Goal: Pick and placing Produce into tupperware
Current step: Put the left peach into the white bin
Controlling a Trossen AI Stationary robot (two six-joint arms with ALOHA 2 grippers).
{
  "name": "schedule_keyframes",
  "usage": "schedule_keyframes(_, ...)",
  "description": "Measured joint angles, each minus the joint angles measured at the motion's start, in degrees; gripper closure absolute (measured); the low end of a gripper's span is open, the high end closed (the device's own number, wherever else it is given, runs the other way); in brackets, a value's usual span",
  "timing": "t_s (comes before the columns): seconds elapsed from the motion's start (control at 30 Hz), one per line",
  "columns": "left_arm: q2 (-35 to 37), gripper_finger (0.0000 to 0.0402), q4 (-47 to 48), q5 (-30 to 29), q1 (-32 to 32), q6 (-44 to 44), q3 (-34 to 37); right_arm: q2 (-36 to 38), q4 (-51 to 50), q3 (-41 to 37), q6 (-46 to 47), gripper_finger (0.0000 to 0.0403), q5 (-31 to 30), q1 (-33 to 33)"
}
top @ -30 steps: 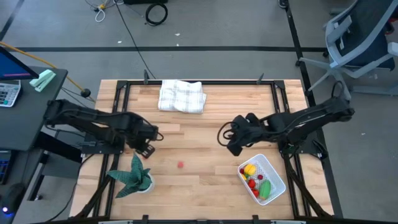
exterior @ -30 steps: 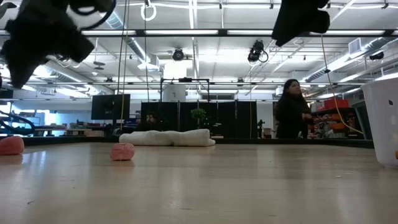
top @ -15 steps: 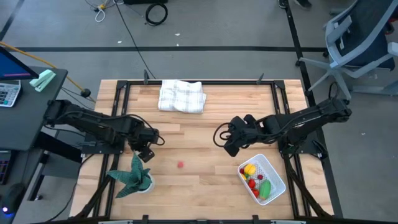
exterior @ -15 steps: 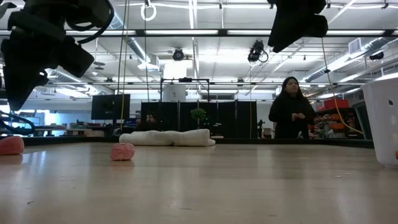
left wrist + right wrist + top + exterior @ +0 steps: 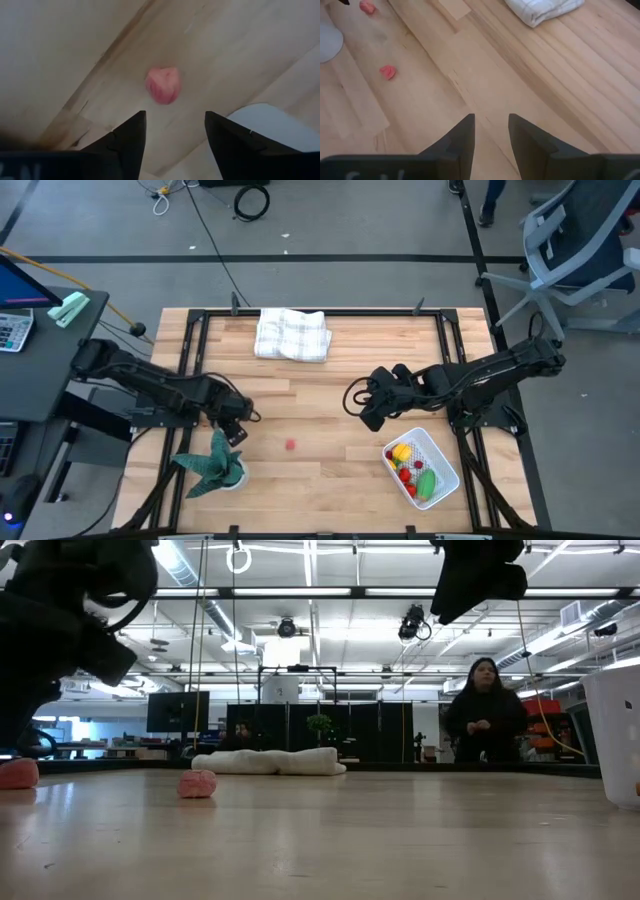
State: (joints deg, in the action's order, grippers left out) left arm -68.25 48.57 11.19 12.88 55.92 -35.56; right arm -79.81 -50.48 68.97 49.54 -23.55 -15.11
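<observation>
Produce: two pinkish pieces lie on the table [image 5: 330, 395], one [image 5: 163, 85] under the half-open left gripper [image 5: 172, 131], another [image 5: 290, 445] mid-table. Right gripper [image 5: 490, 131] hovers, fingers narrowly apart.

Beyond my table, ceiling lights [image 5: 330, 592] are glowing, a person [image 5: 485, 712] is standing, and a chair [image 5: 580, 240] is sitting on grey floor [image 5: 350, 240].

The cloth [image 5: 292, 335] lies at the table's [image 5: 330, 470] back edge, the plant [image 5: 215, 465] front-left, the tupperware [image 5: 443, 463] front-right.
</observation>
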Motion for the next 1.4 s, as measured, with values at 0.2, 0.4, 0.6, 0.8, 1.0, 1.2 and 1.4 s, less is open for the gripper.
schedule_keyframes(0.2,0.0,0.0202,-0.75,-1.13,0.92,0.09,1.39,0.0,0.0,-0.01,0.02,0.0275,-1.06,0.0)
schedule_keyframes(0.4,0.0,0.0204,-1.06,-3.72,0.92,-0.18,1.39,0.0,0.0,0.0,-0.04,0.0275,-1.95,0.0)
schedule_keyframes(0.6,0.0,0.0206,-1.29,-4.1,0.92,-0.19,1.39,0.01,0.0,0.0,-0.07,0.0275,-1.96,0.0)
schedule_keyframes(0.8,0.0,0.0207,-1.51,-4.12,0.92,0.06,1.39,0.02,0.0,0.0,-0.09,0.0275,-1.97,0.0)
schedule_keyframes(1.0,-0.02,0.0207,-2.58,-5.37,0.92,2.01,1.39,0.02,0.0,0.0,-0.13,0.0275,-1.97,0.0)
schedule_keyframes(1.2,-0.02,0.0207,-2.57,-6.26,0.92,3.17,1.39,0.02,0.0,0.0,-0.16,0.0275,-1.95,0.0)
schedule_keyframes(1.4,-0.07,0.0207,-4.26,-6.24,0.92,3.85,2.46,0.02,0.0,0.0,-0.22,0.0275,-1.95,0.0)
